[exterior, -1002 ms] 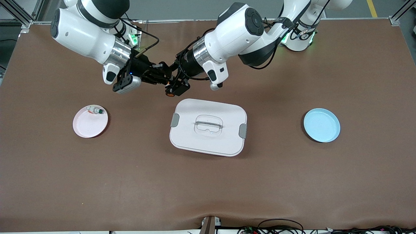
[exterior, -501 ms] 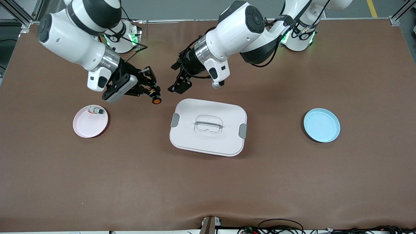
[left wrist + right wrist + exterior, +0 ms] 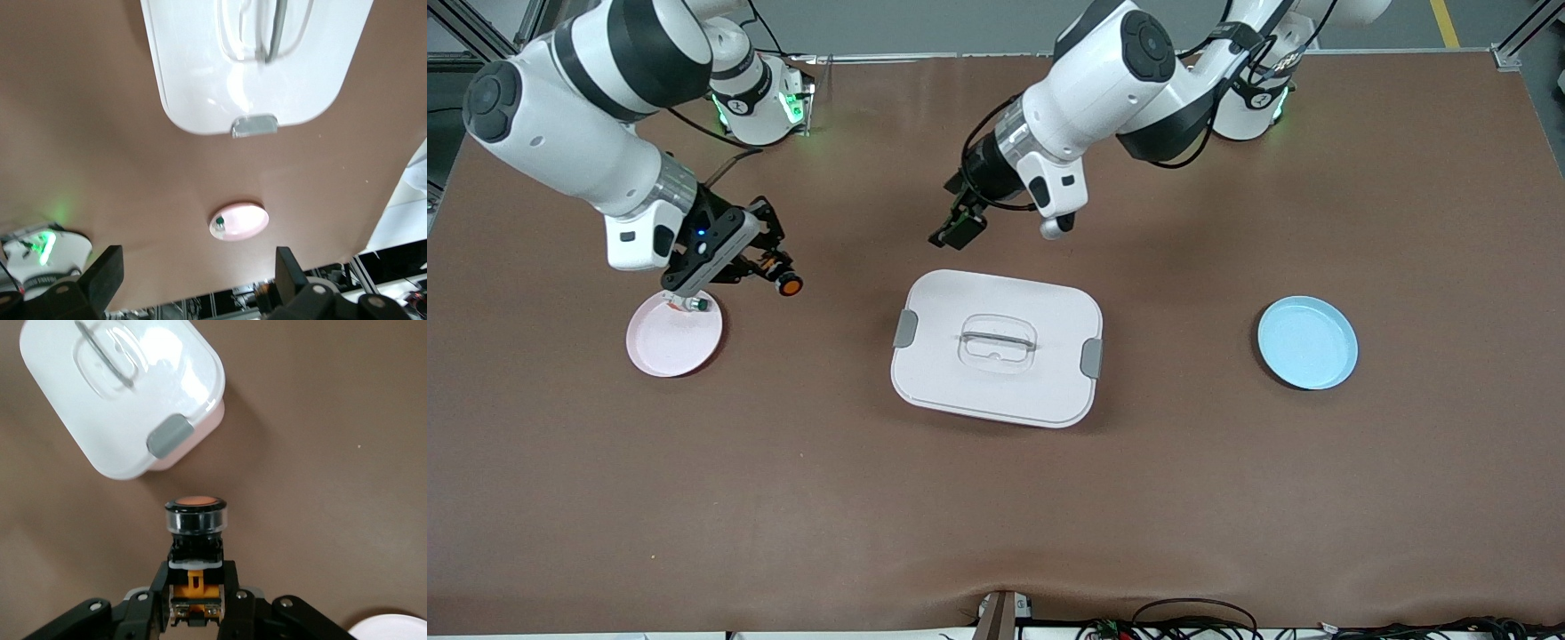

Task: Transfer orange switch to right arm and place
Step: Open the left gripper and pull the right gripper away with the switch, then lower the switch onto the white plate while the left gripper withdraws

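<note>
The orange switch [image 3: 787, 285], black body with a round orange cap, is held in my right gripper [image 3: 772, 272], which is shut on it above the table just beside the pink plate [image 3: 667, 347]. In the right wrist view the switch [image 3: 196, 519] sticks out from between the gripper's [image 3: 195, 579] fingers, cap outward. My left gripper [image 3: 959, 225] is open and empty, over the table by the white box [image 3: 996, 391]. In the left wrist view its fingers [image 3: 107, 275] stand wide apart with nothing between them.
A small green-capped button [image 3: 694, 304] lies on the pink plate, also seen in the left wrist view [image 3: 219, 221]. The white lidded box with grey latches sits mid-table. A blue plate [image 3: 1307, 343] lies toward the left arm's end.
The switch passed from the left gripper to the right one. The right gripper carried it toward the pink plate. The left gripper drew back toward its own base.
</note>
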`<state>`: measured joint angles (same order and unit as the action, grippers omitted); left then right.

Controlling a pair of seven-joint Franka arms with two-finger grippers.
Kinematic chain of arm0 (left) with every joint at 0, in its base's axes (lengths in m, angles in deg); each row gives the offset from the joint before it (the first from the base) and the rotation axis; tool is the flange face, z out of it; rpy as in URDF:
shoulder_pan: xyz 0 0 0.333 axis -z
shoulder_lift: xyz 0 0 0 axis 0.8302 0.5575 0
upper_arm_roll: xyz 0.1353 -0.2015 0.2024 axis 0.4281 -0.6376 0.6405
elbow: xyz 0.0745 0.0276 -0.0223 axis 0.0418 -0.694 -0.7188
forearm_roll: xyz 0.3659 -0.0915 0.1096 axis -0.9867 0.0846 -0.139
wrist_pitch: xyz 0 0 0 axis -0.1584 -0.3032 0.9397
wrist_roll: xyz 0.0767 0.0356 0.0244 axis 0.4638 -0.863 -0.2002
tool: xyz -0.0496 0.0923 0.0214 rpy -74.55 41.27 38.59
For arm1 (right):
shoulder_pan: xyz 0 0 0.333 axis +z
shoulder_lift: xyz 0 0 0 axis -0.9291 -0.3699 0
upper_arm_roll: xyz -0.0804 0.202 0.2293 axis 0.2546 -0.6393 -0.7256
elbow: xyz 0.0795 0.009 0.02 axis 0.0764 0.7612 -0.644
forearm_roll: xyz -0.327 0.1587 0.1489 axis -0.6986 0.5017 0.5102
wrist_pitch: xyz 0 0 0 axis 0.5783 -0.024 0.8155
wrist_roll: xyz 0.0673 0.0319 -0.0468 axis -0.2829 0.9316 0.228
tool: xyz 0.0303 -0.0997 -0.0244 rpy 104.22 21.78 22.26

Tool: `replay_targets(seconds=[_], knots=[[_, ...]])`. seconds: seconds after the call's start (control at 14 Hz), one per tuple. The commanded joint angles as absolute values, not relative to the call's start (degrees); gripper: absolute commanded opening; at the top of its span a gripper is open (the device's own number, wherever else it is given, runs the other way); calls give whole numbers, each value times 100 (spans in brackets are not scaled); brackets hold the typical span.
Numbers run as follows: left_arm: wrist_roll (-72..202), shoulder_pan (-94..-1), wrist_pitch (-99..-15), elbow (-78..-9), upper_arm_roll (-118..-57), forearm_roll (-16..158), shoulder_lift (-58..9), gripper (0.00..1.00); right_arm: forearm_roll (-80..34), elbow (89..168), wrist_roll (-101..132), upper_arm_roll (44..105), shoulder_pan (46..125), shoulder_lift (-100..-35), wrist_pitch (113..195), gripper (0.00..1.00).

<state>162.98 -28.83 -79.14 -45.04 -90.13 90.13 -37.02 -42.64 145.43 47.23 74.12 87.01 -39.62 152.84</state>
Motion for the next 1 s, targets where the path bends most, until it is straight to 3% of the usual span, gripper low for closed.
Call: replay_targets(seconds=[0.0,0.72,0.93], knots=[[15784,-3098,-7914,-5261,-9003,8736,-4296,100,-4475,14438,5735,7340,8202,-3979,15033,0],[13305,-3835,-7888,-6764,-9012,8006,-5148,100,-5486,14895,7899,7340,7410,-4023,15084,0],[12620,-4126,-7267,-6888,-9003,7997,-5368,100,-5486,15281,8548,7340,7164,-4023,15637,0]])
